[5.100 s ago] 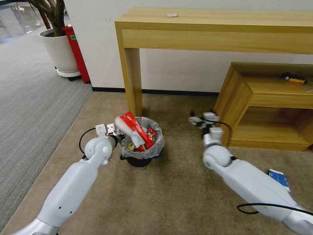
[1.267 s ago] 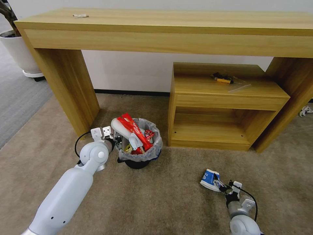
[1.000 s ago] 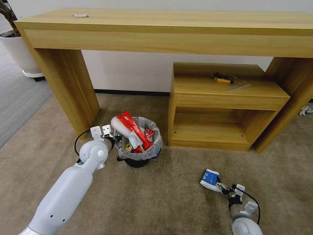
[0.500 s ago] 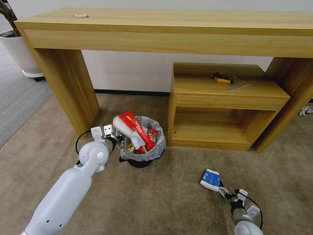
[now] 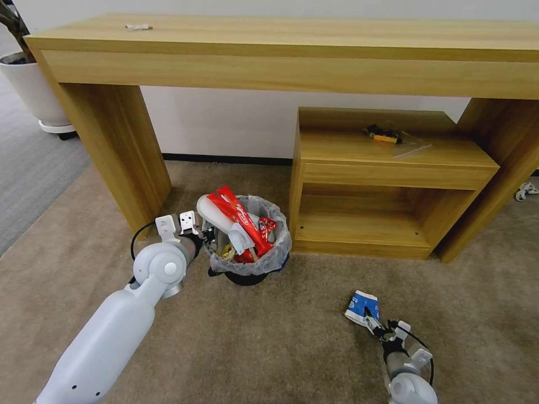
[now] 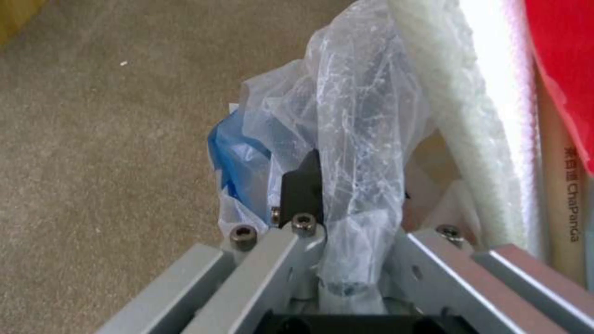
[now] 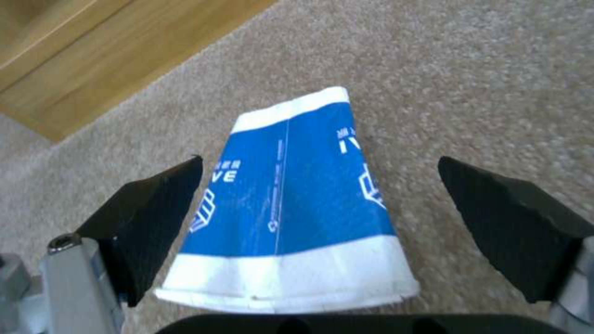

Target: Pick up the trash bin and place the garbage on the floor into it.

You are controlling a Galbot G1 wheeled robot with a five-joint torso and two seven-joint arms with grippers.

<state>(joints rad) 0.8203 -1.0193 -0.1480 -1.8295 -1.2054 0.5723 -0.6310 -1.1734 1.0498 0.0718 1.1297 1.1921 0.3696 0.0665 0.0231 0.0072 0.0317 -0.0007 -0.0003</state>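
Right gripper (image 7: 319,195) is spread wide, its two black fingers (image 7: 148,208) either side of the flattened blue-white carton (image 7: 297,208) lying on the beige carpet (image 5: 281,348), neither touching it. From my head camera the carton (image 5: 361,307) sits near the low wooden shelf (image 5: 387,179). My left gripper (image 6: 337,204) is clenched on the trash bin (image 5: 250,264) at its bagged rim; only one finger shows, the other hidden behind crinkled plastic. Red wrappers (image 5: 238,216) poke out, and the bin's black base is mostly covered
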